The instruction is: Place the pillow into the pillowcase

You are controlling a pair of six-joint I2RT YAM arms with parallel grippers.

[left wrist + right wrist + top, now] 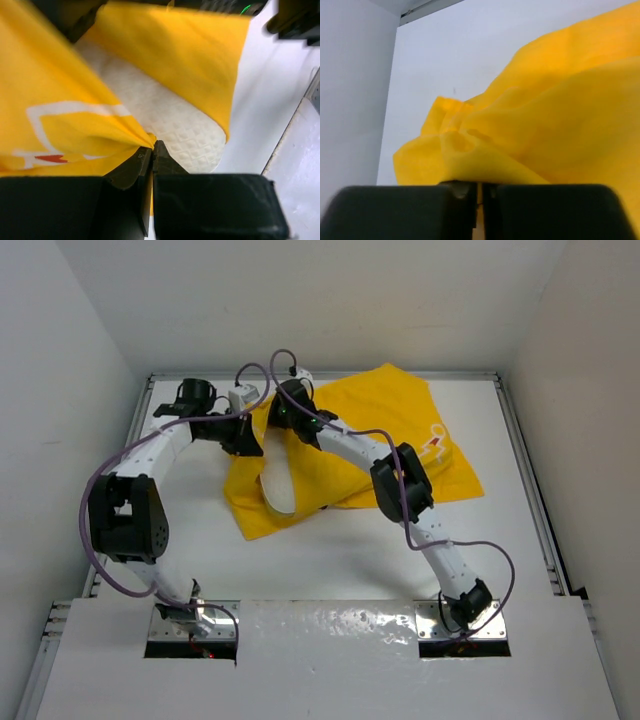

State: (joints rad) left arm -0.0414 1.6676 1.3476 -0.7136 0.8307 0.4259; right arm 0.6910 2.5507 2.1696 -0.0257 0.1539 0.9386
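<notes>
Yellow, thin and limp, the pillowcase (400,430) lies on the counter (480,540) half-swallowing the soft, light pillow (285,485), with the left end effector (152,147) and right end effector (479,187) each pinched closed on its mouth edge, likely the best hold.

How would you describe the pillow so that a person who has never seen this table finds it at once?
On the white table, look for the big yellow pillowcase at the far middle. The pillow is the cream-white quilted cushion showing in its open near-left side. It is the only pale, padded thing among the thin yellow cloth.
</notes>
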